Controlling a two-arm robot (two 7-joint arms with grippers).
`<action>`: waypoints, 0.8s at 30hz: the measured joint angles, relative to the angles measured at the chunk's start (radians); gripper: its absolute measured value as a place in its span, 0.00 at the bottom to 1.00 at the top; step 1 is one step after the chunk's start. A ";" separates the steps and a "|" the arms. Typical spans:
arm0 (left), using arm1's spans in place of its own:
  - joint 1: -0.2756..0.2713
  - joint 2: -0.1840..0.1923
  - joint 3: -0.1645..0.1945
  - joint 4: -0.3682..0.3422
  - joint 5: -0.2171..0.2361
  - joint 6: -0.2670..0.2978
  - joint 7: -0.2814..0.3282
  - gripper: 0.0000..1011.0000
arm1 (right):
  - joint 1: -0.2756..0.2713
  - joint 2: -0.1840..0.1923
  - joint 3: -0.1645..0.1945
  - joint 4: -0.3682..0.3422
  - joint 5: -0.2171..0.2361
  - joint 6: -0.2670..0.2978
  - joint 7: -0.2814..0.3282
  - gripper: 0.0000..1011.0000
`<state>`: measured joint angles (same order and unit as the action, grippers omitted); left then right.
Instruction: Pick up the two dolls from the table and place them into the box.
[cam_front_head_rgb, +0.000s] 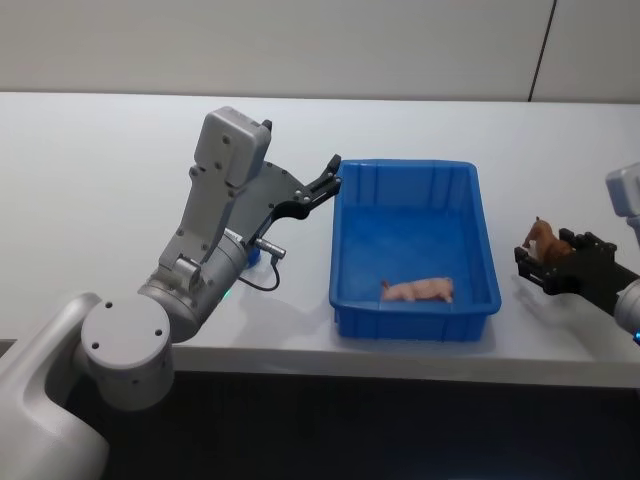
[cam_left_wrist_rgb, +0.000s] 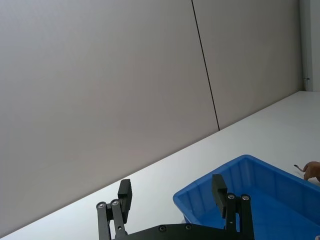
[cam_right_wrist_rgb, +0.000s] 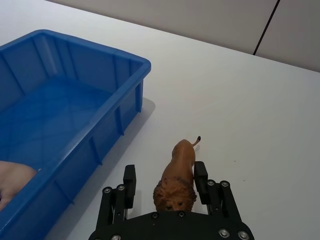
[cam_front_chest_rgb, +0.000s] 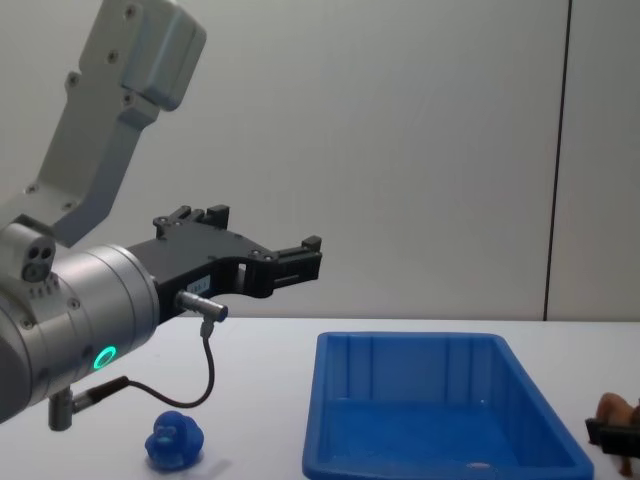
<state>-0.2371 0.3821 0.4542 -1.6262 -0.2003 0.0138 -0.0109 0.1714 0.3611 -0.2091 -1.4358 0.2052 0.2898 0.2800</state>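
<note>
The brown doll (cam_front_head_rgb: 545, 240), a small lion figurine, stands on the white table (cam_front_head_rgb: 100, 170) to the right of the blue box (cam_front_head_rgb: 410, 163). My right gripper (cam_front_head_rgb: 530, 265) is open, with one finger on each side of the lion (cam_right_wrist_rgb: 176, 172); a gap shows beside the left finger (cam_right_wrist_rgb: 129, 179). The blue duck doll (cam_front_chest_rgb: 175, 440) sits on the table left of the box (cam_front_chest_rgb: 410, 342), below my left arm. My left gripper (cam_front_head_rgb: 333, 175) hangs open and empty, raised above the box's left rim (cam_left_wrist_rgb: 240, 165).
A pink animal toy (cam_front_head_rgb: 417, 290) lies inside the box near its front wall. The table's front edge runs just in front of the box. A grey wall stands behind the table.
</note>
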 joint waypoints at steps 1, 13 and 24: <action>0.000 0.000 0.000 0.000 0.000 0.000 0.000 0.99 | 0.002 -0.001 -0.001 0.002 -0.002 0.000 -0.001 0.72; 0.000 0.000 0.000 0.000 0.000 0.000 0.000 0.99 | 0.009 -0.007 -0.005 -0.005 -0.042 -0.016 -0.052 0.41; 0.000 0.000 0.000 0.000 0.000 0.000 0.000 0.99 | 0.005 -0.005 -0.002 -0.077 -0.046 -0.049 -0.055 0.41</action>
<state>-0.2371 0.3821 0.4542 -1.6262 -0.2004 0.0138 -0.0109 0.1760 0.3564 -0.2114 -1.5126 0.1596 0.2409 0.2250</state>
